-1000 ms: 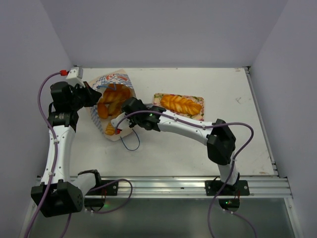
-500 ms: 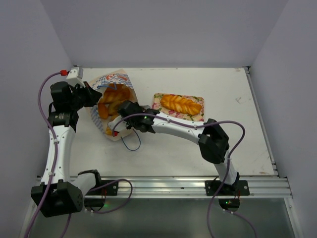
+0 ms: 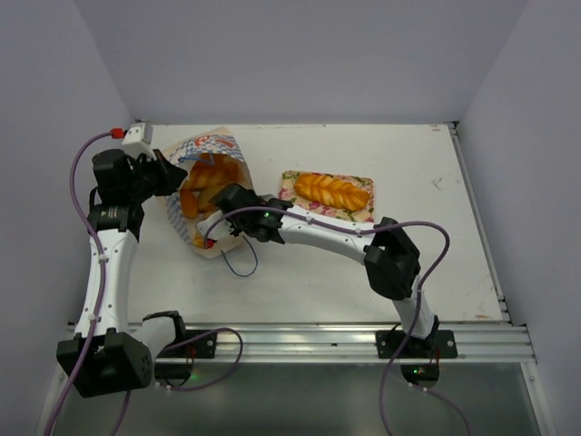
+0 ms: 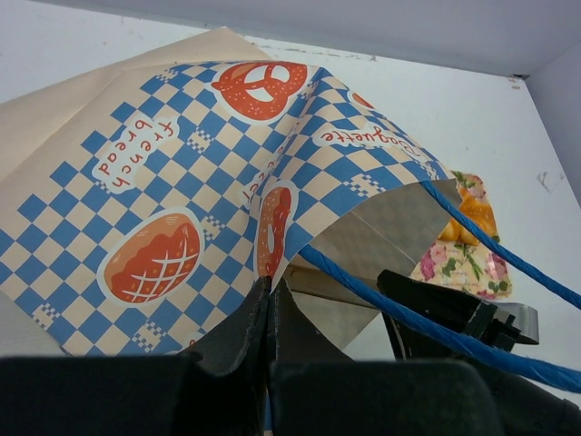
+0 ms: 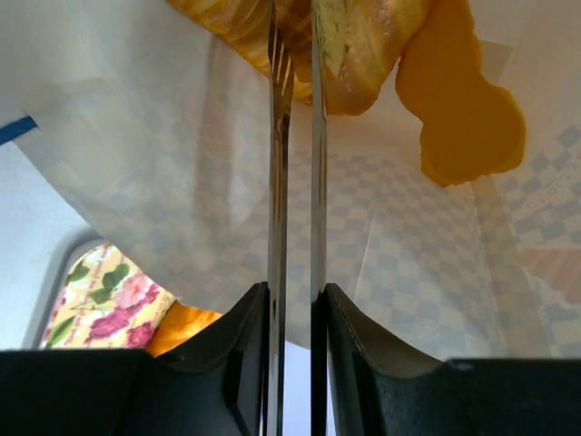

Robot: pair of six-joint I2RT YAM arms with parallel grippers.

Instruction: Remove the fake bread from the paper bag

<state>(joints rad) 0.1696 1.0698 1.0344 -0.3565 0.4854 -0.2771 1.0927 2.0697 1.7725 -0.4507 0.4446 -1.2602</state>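
Observation:
The paper bag [image 3: 207, 148] lies on its side at the back left, mouth toward the table's middle, with several pieces of golden fake bread [image 3: 211, 182] inside. My left gripper [image 3: 172, 177] is shut on the bag's [image 4: 182, 182] upper rim and holds the mouth up, seen at the left gripper [image 4: 270, 286]. My right gripper [image 3: 216, 218] reaches into the mouth. In its wrist view the right gripper [image 5: 292, 27] has its long thin fingers nearly together, pinching a braided fake bread [image 5: 363, 45]. A flat orange piece [image 5: 463, 109] lies beside it.
A floral tray [image 3: 364, 212] right of the bag carries one braided loaf [image 3: 331, 191]. The bag's blue cord handle [image 4: 408, 309] hangs across its mouth, and another loop [image 3: 241, 263] lies on the table. White walls stand close on the left, the right and the back.
The right gripper has pushed a little deeper into the bag and its fingers have narrowed onto a bread. The left arm and the bag have stayed still.

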